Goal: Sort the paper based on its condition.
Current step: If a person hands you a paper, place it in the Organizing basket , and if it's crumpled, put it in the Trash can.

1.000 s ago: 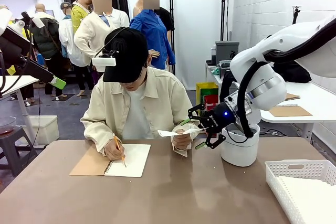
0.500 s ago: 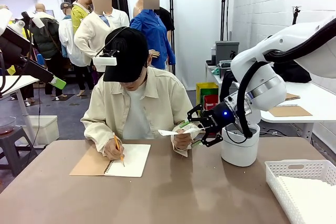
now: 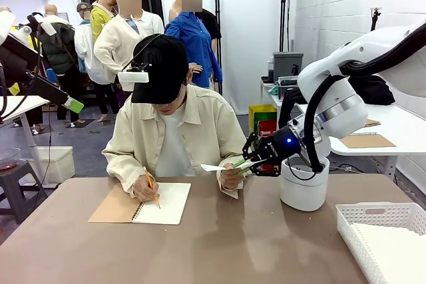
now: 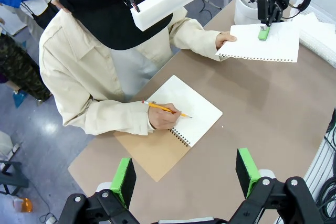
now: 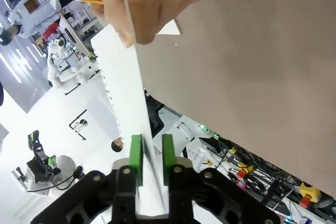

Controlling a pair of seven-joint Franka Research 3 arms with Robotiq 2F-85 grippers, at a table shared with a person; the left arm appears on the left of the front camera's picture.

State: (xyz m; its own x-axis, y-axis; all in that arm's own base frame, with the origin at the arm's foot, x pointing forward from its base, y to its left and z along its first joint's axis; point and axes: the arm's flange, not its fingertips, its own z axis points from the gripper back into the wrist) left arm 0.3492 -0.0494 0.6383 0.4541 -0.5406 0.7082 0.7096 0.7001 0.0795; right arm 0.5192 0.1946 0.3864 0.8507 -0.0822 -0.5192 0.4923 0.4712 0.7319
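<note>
right gripper (image 3: 245, 163) is pinching the free edge of the paper (image 3: 218, 167), pads nearly together on either side of it. the sheet is in the air above the table (image 3: 233, 244) and the person's hand (image 3: 231, 177) grips its other end. left gripper (image 4: 185, 174) is spread wide, hovering over the table with nothing in it. handover step, i'd say: keep the pinch firm, wait for the hand to release, then pull flat and slow so the sheet doesn't tear or crease.

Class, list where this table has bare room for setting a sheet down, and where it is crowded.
Free: the wide middle of the table between notebook and basket, and the near edge. Crowded: the far edge, where the hand, sheet and right gripper meet beside the bin.
</note>
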